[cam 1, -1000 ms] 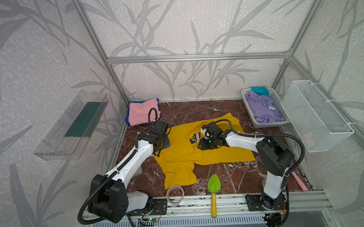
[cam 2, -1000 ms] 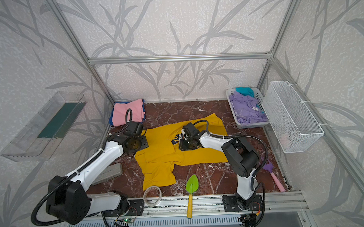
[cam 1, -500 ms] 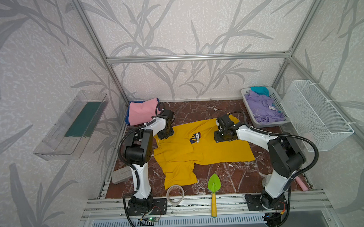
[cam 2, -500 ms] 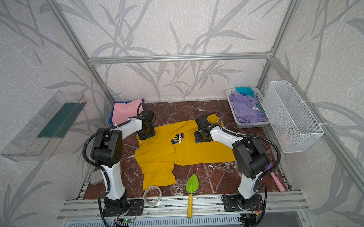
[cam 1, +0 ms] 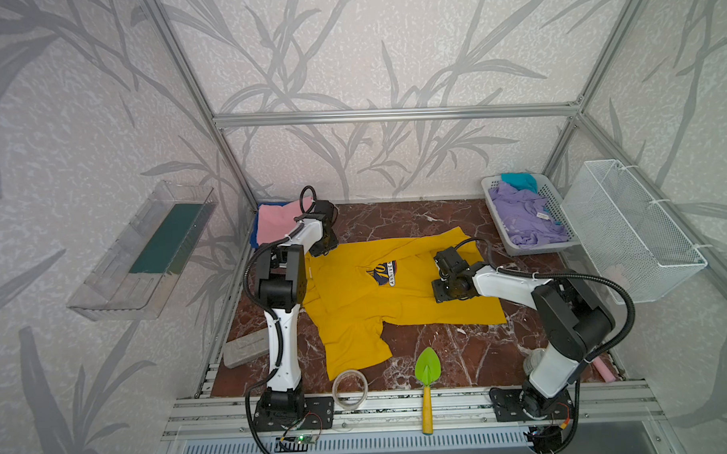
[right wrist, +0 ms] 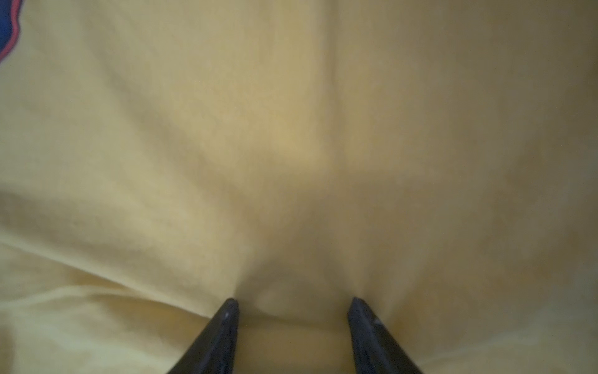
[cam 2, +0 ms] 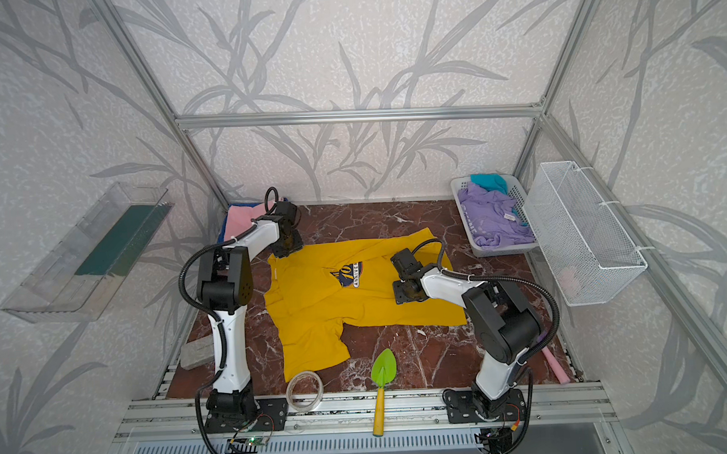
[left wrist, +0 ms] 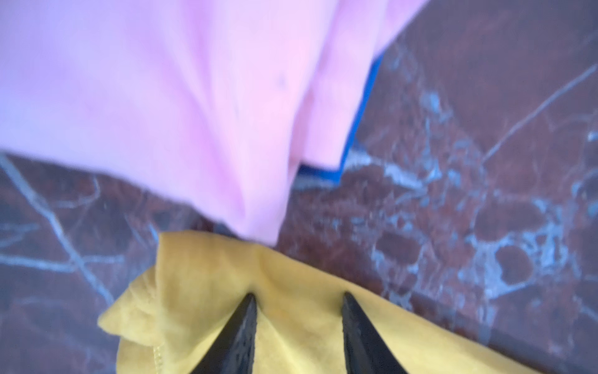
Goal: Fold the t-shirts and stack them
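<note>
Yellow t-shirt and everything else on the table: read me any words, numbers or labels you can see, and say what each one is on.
"70": on the dark blue print of the yellow t-shirt, in both top views.
"ANNIVER": on the white band of that print; a fold hides the rest.
White tag on the lavender t-shirt: too small to read.
Grey block: any marking is too faint to read.
Wrist views: no text.

Top views bright, sharp — wrist cams blurry

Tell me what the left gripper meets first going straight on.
The yellow shirt: the left gripper presses into it, tips parted. Beyond its edge, the pink shirt probably comes next.
</note>
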Available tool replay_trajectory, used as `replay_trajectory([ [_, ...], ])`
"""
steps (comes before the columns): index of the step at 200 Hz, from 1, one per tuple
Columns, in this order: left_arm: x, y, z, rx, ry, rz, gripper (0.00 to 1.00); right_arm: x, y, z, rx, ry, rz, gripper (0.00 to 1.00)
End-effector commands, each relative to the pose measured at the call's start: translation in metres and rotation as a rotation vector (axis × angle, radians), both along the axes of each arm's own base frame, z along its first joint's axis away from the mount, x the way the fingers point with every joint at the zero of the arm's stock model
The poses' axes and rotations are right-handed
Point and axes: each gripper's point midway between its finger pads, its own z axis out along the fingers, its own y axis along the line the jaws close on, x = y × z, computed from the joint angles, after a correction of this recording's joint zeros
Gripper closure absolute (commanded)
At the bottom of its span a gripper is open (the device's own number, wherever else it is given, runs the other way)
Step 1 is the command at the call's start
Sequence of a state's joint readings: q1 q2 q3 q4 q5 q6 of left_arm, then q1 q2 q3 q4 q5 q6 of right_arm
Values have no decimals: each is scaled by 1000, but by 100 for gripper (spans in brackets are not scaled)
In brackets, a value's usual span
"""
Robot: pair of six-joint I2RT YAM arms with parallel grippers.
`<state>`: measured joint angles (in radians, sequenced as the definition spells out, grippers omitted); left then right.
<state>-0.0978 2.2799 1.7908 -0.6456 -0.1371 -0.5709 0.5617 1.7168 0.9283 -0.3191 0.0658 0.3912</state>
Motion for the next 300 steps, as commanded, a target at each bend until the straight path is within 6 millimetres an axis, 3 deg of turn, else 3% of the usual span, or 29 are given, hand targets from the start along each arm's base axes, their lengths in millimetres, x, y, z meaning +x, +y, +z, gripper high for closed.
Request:
replay_trajectory([
  [1,-3,-5,-2,-21,42,-51,55,-44,-18,-24,-61,146,-38,43],
  [12,0,-9,9,-43,18,-72,54,-40,-24,-21,-95,131,-42,42],
  [37,3,-26,38,-123,-36,-117,49,-14,-23,10,-109,65,-36,41],
  [72,-22,-33,86,-113,-100,-123,48,47,-14,72,-25,-73,-47,41],
  [84,-33,-31,96,-112,-127,-115,47,68,-13,96,5,-130,-59,41],
  [108,-50,-34,96,-134,-144,-123,48,110,-16,105,-11,-184,-69,52],
  [137,-59,-53,82,-175,-102,-161,53,148,-26,99,-18,-161,-105,69],
  [188,-90,-115,48,-175,-16,-285,56,190,-43,68,-48,-92,-139,70],
  [212,-111,-135,28,-206,36,-314,57,197,-28,53,12,-47,-88,62],
  [243,-136,-143,18,-198,75,-340,53,200,-5,44,87,-46,-51,47],
  [300,-163,-160,12,-180,122,-405,51,215,15,41,156,-63,-35,47],
])
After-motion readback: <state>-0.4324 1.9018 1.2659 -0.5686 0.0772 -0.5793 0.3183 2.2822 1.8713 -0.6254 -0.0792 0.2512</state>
